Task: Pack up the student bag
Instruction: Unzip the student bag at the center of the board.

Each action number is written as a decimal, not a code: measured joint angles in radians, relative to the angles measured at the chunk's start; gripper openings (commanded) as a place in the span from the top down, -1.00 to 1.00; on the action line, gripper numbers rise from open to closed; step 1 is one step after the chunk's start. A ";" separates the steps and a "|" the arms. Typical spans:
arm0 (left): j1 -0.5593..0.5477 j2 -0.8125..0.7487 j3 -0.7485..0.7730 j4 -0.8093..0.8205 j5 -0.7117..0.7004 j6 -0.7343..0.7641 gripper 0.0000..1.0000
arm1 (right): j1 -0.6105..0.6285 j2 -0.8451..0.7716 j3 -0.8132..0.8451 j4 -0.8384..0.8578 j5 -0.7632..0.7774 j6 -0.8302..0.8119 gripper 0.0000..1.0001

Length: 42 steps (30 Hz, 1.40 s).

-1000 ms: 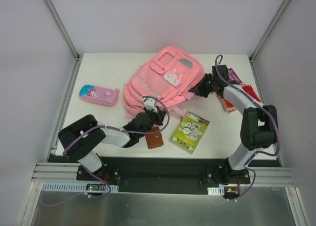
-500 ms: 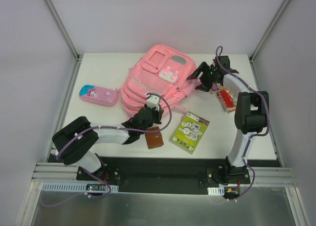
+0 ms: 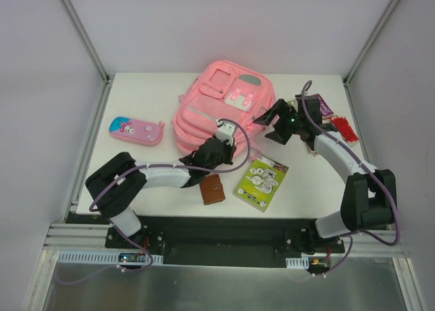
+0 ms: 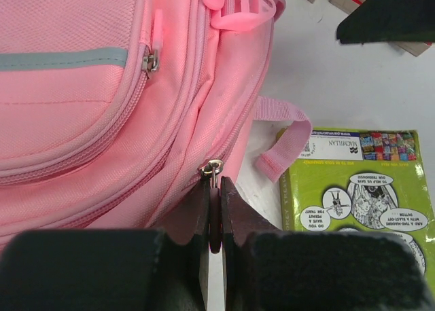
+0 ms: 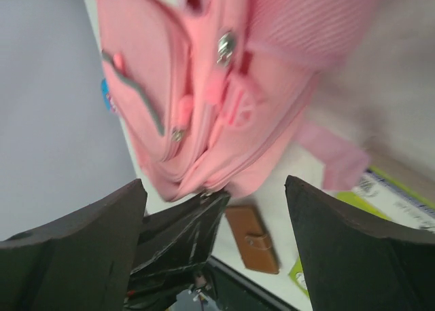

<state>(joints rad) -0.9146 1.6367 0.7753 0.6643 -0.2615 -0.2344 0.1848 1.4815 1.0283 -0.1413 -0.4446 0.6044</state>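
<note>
The student bag [image 3: 216, 104], a large pink backpack, lies at the back middle of the table. My left gripper [image 3: 219, 147] sits at its near edge. In the left wrist view the left gripper [image 4: 215, 209] is shut on the dark tab of a zipper pull [image 4: 213, 167] on the student bag's [image 4: 81, 107] side seam. My right gripper [image 3: 269, 121] hovers just right of the bag. In the right wrist view the right gripper [image 5: 214, 189] stands wide open with nothing between its fingers, facing the student bag [image 5: 204, 87].
A pink cartoon pencil case [image 3: 136, 130] lies at the left. A brown wallet [image 3: 213, 189] and a green booklet [image 3: 261, 181] lie in front of the bag. Red and purple packets [image 3: 340, 124] sit at the right edge behind the right arm.
My right gripper has opened and risen slightly by the bag's right side. The left gripper moved slightly right with the zipper pull, and the bag barely shifted.
</note>
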 measured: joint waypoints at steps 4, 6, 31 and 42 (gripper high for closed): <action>0.000 0.011 0.013 -0.013 0.019 0.010 1.00 | 0.095 -0.021 -0.026 0.048 0.020 0.078 -0.55; 0.000 0.011 0.013 -0.016 0.026 0.014 1.00 | 0.121 -0.011 -0.028 0.060 0.034 0.102 -0.50; 0.014 -0.034 -0.041 0.013 0.072 0.090 1.00 | 0.180 0.249 0.073 0.118 0.013 0.156 0.98; 0.013 -0.110 -0.109 0.043 0.074 0.097 1.00 | 0.150 0.251 0.077 0.094 -0.073 0.137 0.99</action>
<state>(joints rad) -0.9020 1.5269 0.6662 0.7071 -0.1875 -0.1379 0.3347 1.7329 1.1057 -0.0475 -0.5179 0.7418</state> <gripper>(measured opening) 0.032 0.028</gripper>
